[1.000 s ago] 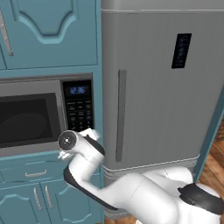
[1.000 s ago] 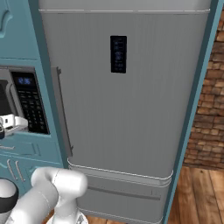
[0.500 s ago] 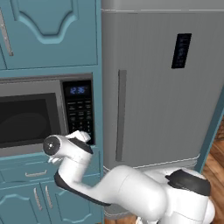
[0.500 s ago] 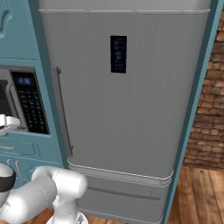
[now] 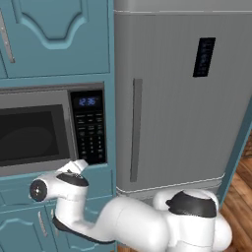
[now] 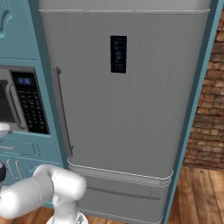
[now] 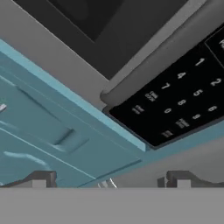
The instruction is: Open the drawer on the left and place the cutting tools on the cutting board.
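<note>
The drawer [image 7: 52, 140] is seen just ahead of the gripper [image 7: 109, 180], below the microwave [image 7: 175, 105]. The jaws are spread wide, nothing held.

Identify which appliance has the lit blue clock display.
The microwave, built into the teal cabinetry; its keypad panel shows blue digits. The refrigerator beside it has a dark panel with dim blue markings.

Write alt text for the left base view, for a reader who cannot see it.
A white robot arm rises from the lower right and bends left in front of a built-in microwave set in teal cabinets. A tall grey fridge with a dark display panel stands to the right, with wood floor at the far lower right.
</note>
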Tool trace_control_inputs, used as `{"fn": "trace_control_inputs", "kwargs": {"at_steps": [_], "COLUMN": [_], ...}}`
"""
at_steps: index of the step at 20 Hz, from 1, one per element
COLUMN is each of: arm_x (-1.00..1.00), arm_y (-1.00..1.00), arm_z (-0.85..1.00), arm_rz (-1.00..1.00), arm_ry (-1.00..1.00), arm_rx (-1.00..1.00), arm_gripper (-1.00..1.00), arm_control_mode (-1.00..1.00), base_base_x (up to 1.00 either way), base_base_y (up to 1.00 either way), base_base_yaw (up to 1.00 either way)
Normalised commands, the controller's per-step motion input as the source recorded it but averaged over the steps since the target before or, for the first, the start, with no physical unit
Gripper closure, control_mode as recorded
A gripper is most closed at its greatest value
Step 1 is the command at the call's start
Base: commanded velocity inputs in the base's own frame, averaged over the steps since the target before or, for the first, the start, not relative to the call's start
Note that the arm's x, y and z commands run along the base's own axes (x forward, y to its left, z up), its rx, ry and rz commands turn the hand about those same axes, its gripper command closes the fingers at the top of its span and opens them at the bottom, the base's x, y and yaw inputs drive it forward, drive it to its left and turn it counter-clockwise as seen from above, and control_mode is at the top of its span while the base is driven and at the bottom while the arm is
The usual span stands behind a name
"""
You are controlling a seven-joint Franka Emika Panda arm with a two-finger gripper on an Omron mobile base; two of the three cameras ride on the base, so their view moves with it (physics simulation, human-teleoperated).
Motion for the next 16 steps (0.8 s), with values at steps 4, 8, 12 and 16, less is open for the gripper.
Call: {"fn": "trace_control_inputs", "kwargs": {"at_steps": [4, 8, 12, 16], "arm_x": [-0.03, 0.0, 0.0, 0.0], "arm_y": [0.39, 0.27, 0.34, 0.44], "arm_z": [-0.13, -0.11, -0.27, -0.32], "arm_rz": [0.11, 0.17, 0.18, 0.21], "arm_ry": [0.0, 0.0, 0.02, 0.02], "arm_rx": [-0.19, -0.21, -0.25, -0.27], "arm_gripper": [-1.0, -1.0, -1.0, -1.0], "arm_control_mode": [-1.0, -1.0, -1.0, -1.0], "base_base_x": [0.0, 0.0, 0.0, 0.0], "base_base_y": [0.0, 0.0, 0.0, 0.0], "base_base_yaw": [0.0, 0.0, 0.0, 0.0]}}
